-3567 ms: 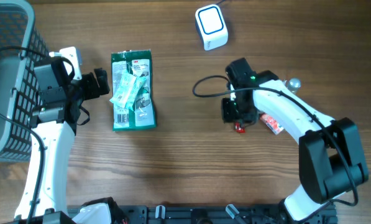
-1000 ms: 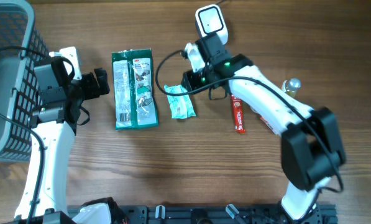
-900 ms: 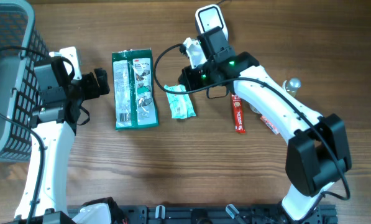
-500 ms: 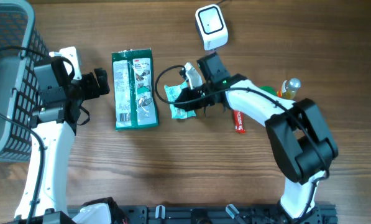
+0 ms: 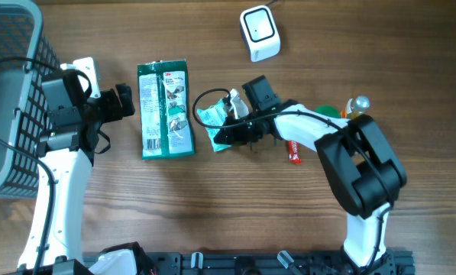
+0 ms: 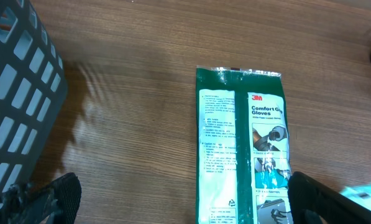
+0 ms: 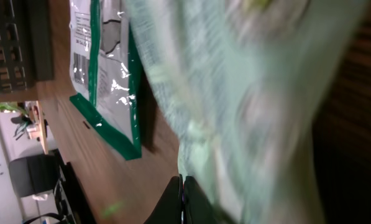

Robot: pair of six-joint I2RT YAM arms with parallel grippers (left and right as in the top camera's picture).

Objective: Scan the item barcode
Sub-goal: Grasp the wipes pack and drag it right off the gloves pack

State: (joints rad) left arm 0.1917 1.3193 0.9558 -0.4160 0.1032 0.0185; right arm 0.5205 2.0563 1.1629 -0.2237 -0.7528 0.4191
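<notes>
Got only as far as the pick-up, with showing the barcode to the white scanner [image 5: 259,32] left to do. Had the right jaws pressed together on the pale green packet [image 5: 210,121], just above the tabletop [image 5: 212,214] between glove pack [image 5: 165,109] and red stick [image 5: 292,150]; had the left jaws wide apart, holding nothing.

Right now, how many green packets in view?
2. The 3M gloves pack lies flat left of centre. The small pale-green pouch is right of it, pinched in the right gripper. A green bit further right is too hidden to judge.
</notes>
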